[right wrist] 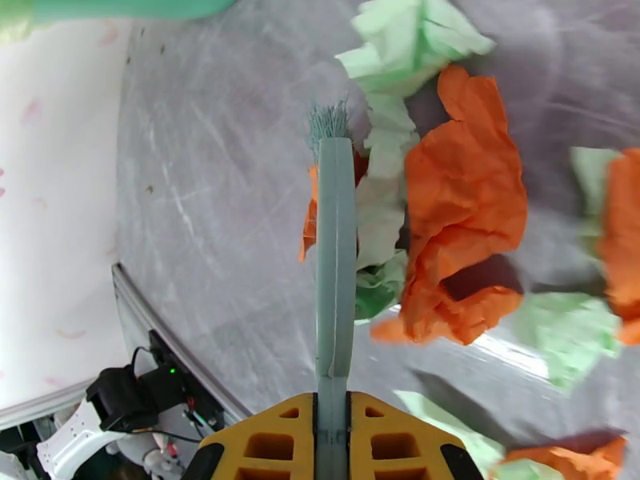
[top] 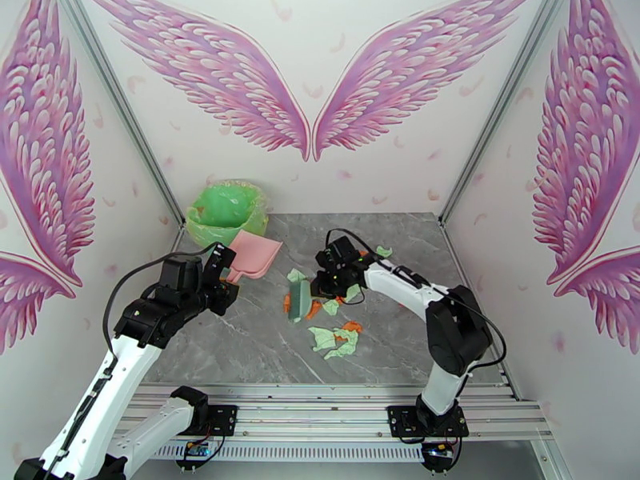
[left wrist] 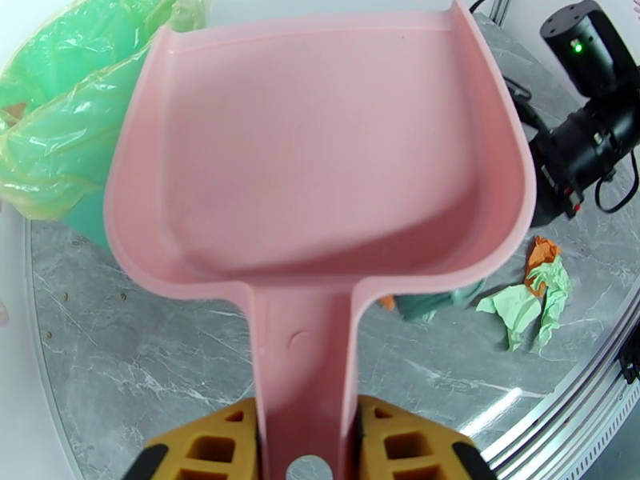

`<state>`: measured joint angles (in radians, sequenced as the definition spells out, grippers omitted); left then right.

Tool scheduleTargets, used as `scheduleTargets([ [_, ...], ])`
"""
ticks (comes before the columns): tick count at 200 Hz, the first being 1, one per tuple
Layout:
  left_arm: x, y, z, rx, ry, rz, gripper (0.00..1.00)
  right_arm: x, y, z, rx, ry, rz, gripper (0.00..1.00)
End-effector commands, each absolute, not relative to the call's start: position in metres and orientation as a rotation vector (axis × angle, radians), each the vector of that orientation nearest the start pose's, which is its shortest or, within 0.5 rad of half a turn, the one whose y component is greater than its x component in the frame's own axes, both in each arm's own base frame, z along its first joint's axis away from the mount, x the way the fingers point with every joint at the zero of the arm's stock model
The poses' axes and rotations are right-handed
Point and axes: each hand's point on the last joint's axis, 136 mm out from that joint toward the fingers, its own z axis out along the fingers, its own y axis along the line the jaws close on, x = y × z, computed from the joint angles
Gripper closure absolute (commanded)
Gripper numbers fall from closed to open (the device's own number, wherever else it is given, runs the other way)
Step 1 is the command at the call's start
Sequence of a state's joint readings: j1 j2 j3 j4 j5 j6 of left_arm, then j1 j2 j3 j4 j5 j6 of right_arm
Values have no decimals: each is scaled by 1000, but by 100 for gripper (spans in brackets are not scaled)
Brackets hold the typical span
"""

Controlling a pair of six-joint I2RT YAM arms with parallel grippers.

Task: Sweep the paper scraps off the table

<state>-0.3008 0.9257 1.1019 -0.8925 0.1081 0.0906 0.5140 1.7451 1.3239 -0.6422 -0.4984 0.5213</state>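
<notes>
My left gripper [top: 227, 272] is shut on the handle of a pink dustpan [top: 258, 256], held just in front of the green-lined bin. In the left wrist view the dustpan [left wrist: 320, 154] is empty, its handle clamped between the yellow fingers [left wrist: 216, 446]. My right gripper [top: 322, 285] is shut on a green brush [top: 301, 299] standing among the paper scraps [top: 336, 339] at mid-table. The brush [right wrist: 334, 258] points down at the table [top: 240, 346], with orange scraps [right wrist: 460, 226] and pale green scraps [right wrist: 408, 34] bunched against its right side.
A bin with a green liner [top: 226, 208] stands at the table's back left corner. One green scrap [top: 384, 251] lies apart behind the right arm. More scraps [left wrist: 528, 302] lie near the metal front rail [top: 336, 394].
</notes>
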Motion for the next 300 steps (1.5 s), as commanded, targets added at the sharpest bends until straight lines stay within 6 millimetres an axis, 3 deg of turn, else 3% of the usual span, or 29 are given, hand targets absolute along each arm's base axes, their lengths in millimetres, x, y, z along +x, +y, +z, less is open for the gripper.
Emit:
scheduleTargets([
  [1, 256, -99, 264, 504, 2236, -243, 100, 318, 263, 160, -234, 2728, 971, 100],
  [26, 257, -100, 263, 503, 2237, -250, 100, 305, 261, 191, -292, 2666, 1027, 100],
  [56, 257, -101, 262, 502, 2241, -252, 100, 267, 257, 217, -419, 2636, 1112, 100],
  [77, 257, -101, 261, 501, 2240, -253, 100, 232, 244, 214, -476, 2669, 1112, 100],
  [108, 259, -103, 261, 499, 2236, -264, 100, 180, 223, 193, -512, 2744, 1065, 100],
  [143, 261, -106, 260, 497, 2239, -287, 100, 152, 204, 167, -418, 2781, 1018, 100],
  [172, 259, -107, 258, 498, 2243, -294, 100, 152, 195, 150, -320, 2771, 974, 100],
  [214, 258, -106, 258, 498, 2242, -291, 100, 168, 192, 129, -247, 2784, 889, 100],
  [260, 258, -106, 257, 503, 2243, -290, 100, 199, 187, 119, -216, 2780, 728, 100],
  [300, 259, -108, 257, 512, 2243, -295, 100, 232, 191, 125, -220, 2731, 676, 100],
])
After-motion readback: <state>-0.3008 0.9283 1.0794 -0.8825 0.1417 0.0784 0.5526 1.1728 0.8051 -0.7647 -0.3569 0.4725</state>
